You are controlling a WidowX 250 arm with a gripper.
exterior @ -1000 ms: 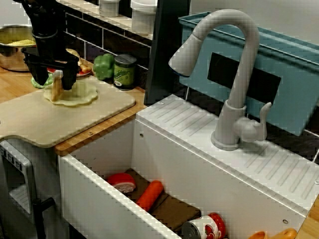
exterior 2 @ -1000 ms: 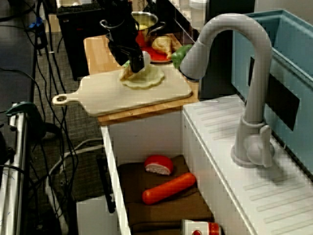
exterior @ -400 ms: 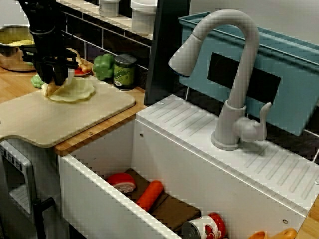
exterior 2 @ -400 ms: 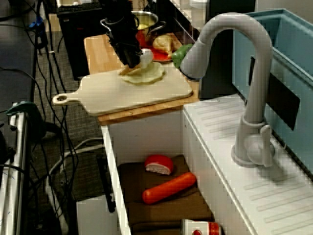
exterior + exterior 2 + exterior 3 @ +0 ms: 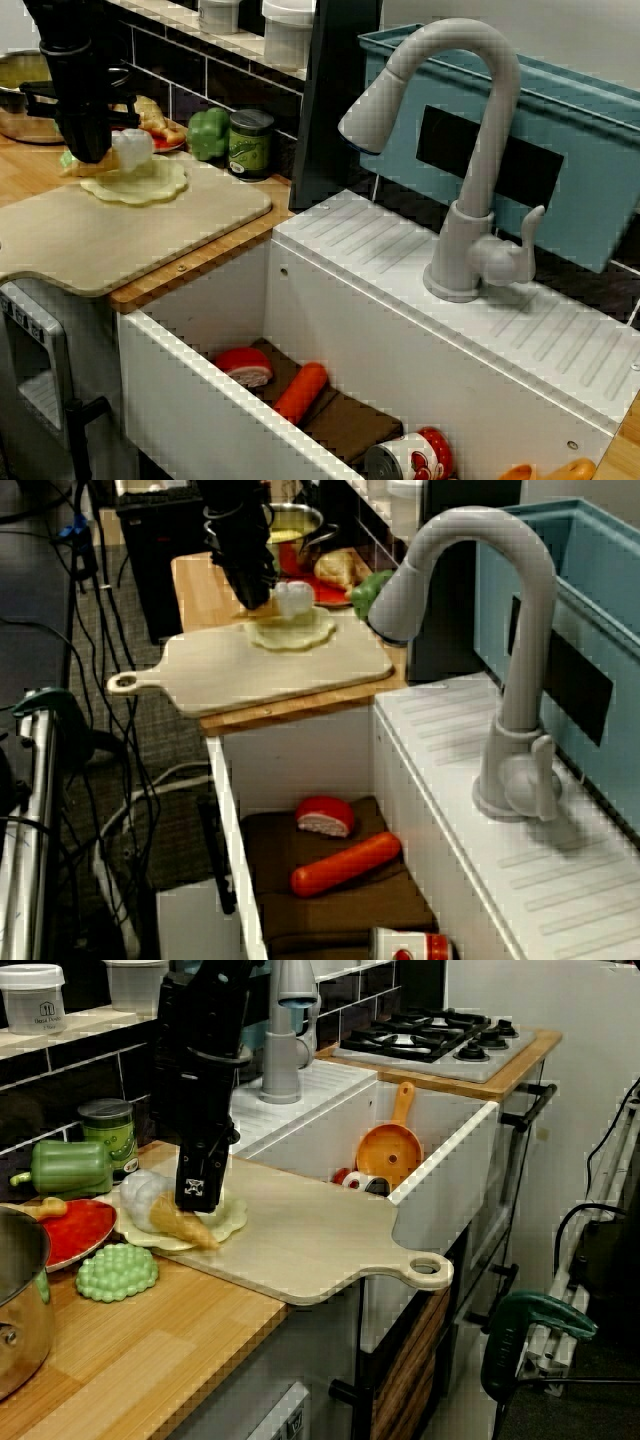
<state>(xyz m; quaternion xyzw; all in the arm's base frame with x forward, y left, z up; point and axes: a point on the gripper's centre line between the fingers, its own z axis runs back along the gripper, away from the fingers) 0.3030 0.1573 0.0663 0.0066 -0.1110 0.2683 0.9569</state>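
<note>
The black body of the end effector (image 5: 196, 1200) hides its fingertips, so its hold on the ice cream cone (image 5: 186, 1226) cannot be told. In the view over the sink, picture edges cut off the red can (image 5: 412, 460) and the steel pot (image 5: 18, 110).

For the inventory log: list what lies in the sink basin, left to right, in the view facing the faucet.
In order: red cheese wedge → orange sausage → red-and-white can → orange utensil.

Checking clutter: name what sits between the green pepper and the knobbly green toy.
A red plate, between green pepper and knobbly green toy; view facing the stove shows it.
</note>
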